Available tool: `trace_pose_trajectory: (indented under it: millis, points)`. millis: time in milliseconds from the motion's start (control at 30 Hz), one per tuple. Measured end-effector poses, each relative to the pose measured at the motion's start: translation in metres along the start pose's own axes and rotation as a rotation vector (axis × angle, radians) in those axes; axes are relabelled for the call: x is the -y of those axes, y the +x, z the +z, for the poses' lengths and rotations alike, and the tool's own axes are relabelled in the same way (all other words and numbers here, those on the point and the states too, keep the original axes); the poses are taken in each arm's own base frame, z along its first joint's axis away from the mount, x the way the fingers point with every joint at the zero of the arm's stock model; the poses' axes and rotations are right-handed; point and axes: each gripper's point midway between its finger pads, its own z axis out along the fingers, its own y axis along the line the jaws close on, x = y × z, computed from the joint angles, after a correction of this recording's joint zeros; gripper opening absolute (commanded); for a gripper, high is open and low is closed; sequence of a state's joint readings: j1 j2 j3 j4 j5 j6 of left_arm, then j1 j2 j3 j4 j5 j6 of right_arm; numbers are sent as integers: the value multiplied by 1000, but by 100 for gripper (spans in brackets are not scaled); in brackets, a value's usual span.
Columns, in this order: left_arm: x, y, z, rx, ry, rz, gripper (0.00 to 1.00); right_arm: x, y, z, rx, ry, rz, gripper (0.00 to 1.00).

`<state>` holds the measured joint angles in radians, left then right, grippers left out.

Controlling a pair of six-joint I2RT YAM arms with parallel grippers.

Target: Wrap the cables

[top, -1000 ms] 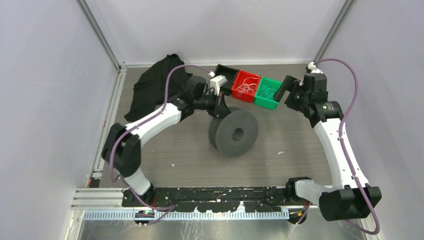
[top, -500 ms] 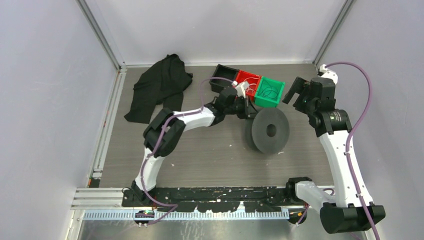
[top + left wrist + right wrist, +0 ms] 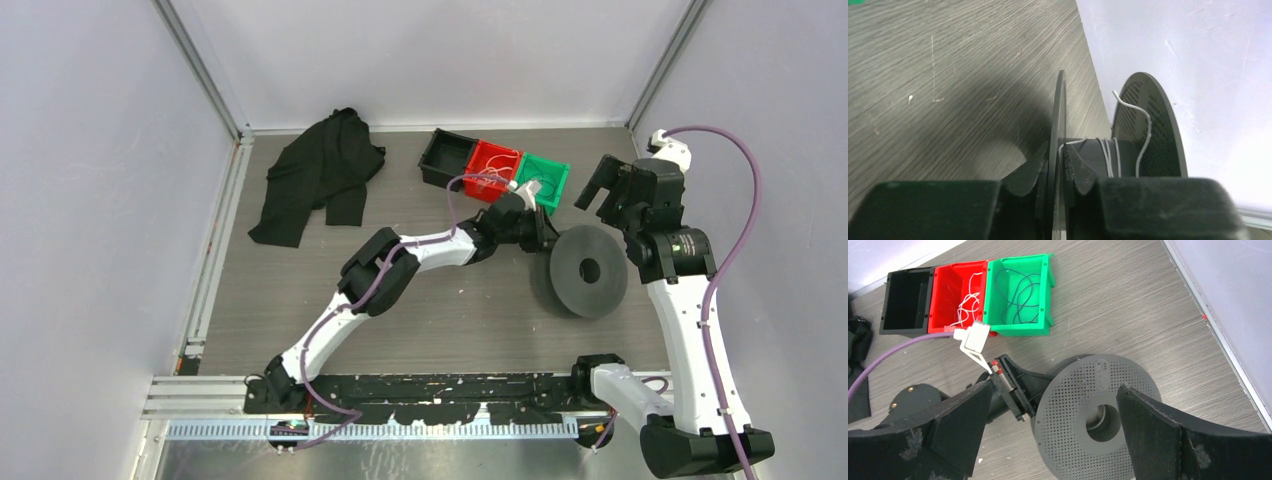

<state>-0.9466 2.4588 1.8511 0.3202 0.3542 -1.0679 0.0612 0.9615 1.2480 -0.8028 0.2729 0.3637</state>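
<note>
Cables (image 3: 967, 302) lie curled in the red bin (image 3: 940, 295), and one white strand (image 3: 1109, 152) sits wound on the upright spool (image 3: 590, 272) hub. My left end effector (image 3: 1057, 162) clamps the spool's flange; my right end effector (image 3: 1054, 405) hangs spread wide above it.

The left arm (image 3: 430, 248) and right arm (image 3: 690, 330) share one build: glossy white links between chunky black joints (image 3: 378, 280), rising from black bases (image 3: 700, 450). A purple cable (image 3: 150, 197) runs loosely along each arm and ends in a white plug (image 3: 975, 337) at the wrist. The fingers (image 3: 960, 420) are matte black wedges, rough-surfaced and flecked with pale scuffs.
</note>
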Motion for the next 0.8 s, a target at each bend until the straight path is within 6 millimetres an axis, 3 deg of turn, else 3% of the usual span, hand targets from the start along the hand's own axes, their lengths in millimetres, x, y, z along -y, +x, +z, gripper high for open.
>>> trace_pose_trajectory:
  millis: [133,333,600,800]
  points:
    - [0,8,12,-18,-10,-1,38,2,1,-1,-5,7,-7,100]
    - [-15,17,11,-44,-77,5,51,6,3,-2,-13,26,-18,100]
    - [-40,23,5,-73,-167,58,61,8,5,-2,-19,35,-19,100]
    - [-40,20,-9,-82,-212,121,61,8,5,-2,-20,36,-19,100]
